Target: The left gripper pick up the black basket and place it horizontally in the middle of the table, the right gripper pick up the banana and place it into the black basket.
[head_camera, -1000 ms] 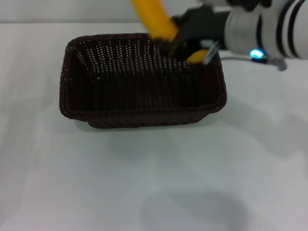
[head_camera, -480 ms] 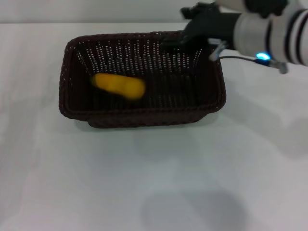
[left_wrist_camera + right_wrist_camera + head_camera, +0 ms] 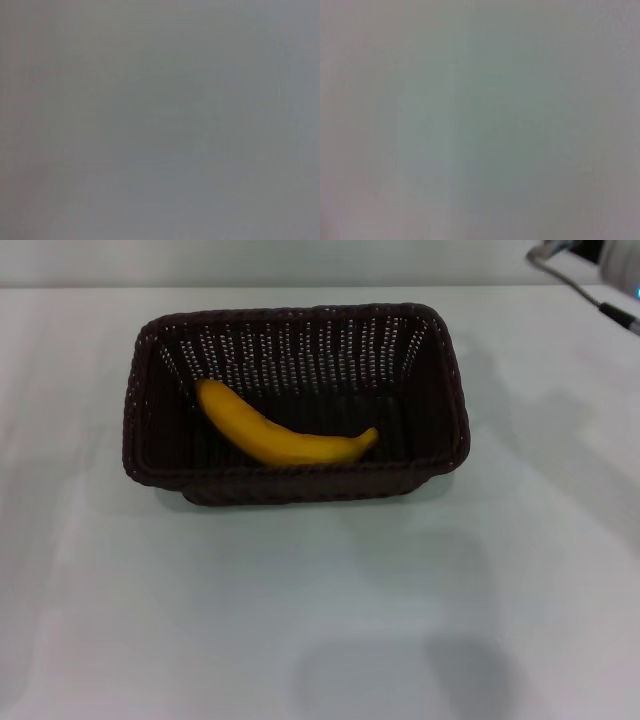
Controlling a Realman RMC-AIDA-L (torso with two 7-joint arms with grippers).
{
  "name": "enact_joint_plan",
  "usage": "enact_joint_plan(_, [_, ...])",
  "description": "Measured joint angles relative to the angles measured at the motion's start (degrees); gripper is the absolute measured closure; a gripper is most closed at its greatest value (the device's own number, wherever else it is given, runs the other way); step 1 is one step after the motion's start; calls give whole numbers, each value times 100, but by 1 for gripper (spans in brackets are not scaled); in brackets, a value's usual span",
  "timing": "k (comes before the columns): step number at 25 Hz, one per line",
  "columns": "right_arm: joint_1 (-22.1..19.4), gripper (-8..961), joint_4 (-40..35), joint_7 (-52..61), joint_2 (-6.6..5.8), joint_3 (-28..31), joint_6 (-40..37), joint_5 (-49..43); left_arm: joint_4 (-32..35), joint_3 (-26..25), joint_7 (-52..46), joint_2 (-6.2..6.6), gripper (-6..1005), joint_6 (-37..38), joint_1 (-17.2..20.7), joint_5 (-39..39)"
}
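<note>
The black basket (image 3: 440, 380) sits lengthwise across the middle of the white table (image 3: 320, 600) in the head view. The yellow banana (image 3: 275, 430) lies inside it on the bottom, curved, its brownish tip toward the right. Only a bit of the right arm's cable and edge (image 3: 590, 270) shows at the top right corner; the right gripper's fingers are out of view. The left gripper is out of view. Both wrist views show only a plain grey surface.
Bare white tabletop surrounds the basket on all sides. A soft shadow (image 3: 400, 680) lies on the table near the front edge.
The right gripper let go of the banana, which dropped into the basket and came to rest. The right arm then drew back up and to the right, almost out of view.
</note>
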Motion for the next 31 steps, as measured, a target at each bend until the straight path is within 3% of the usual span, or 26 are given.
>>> enact_joint_plan(5, [-272,78,-432,-1822,-15,381,65,2807,-8,2,8,-2,211,-7,10,24])
enact_joint_plan(8, [-222,79,-1348,-3256,-3,882,983,4837,-25,3,7,-4,211,-10,4,25])
enact_joint_plan(9, [-222,79,-1348,-3256,-3,882,983,4837,-25,3,7,-4,211,-10,4,25])
enact_joint_plan(10, [-13,80,-2632,-4333,5,1463,2262,6250,-33,4,9,-4,211,-10,-3,24])
enact_joint_plan(12, [121,80,-3271,-4840,19,1707,2807,6658,-41,6,12,-5,211,-12,-11,23])
enact_joint_plan(16, [465,81,-5269,-7368,86,2341,4193,7641,-50,11,38,-16,211,-13,-22,31])
enact_joint_plan(21, [487,81,-6813,-11084,159,2337,3996,8694,-51,11,61,-21,211,-13,-22,32])
enact_joint_plan(25, [479,81,-7183,-11428,150,2360,3906,8985,-57,11,196,-31,211,-12,-23,32])
enact_joint_plan(31, [287,81,-7308,-10910,152,2357,4200,9036,-268,9,571,-45,211,-41,-39,5])
